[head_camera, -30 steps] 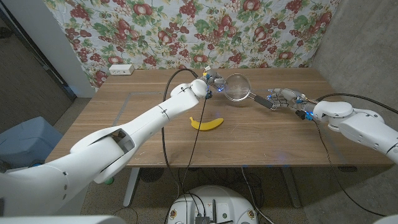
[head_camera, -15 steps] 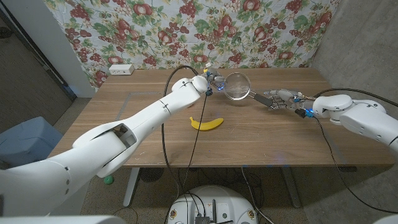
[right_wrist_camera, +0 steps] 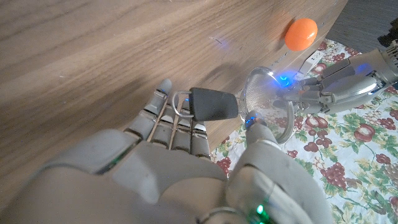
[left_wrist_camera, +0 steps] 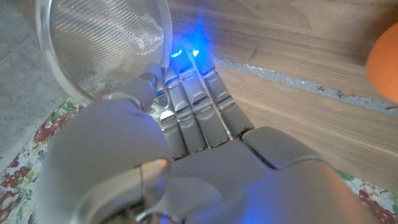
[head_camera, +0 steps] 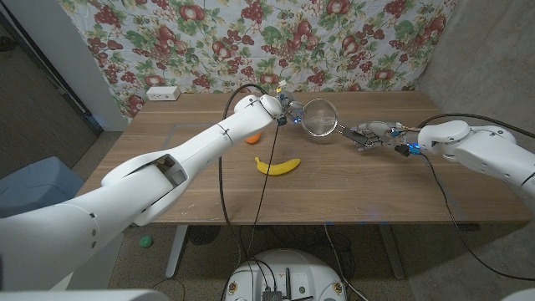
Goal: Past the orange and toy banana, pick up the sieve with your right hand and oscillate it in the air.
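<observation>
Steel mesh and a dark grip: the sieve hangs in the air between your two hands, bowl toward the left hand, handle end over the right hand. The left hand pinches the bowl's rim between thumb and fingers, as its wrist view shows. Your right hand is spread beneath the handle, fingers apart, the grip lying just above the fingers with no closure around it yet.

Wrap the right fingers and thumb fully round the dark grip before the left lets go; a loose hold would likely let the bowl swing down. Take it near the grip's middle, not the wire loop at its tip.

The orange sits on the table below the left forearm, the banana nearer you; both are well clear of the sieve, so you have room to shake it.
</observation>
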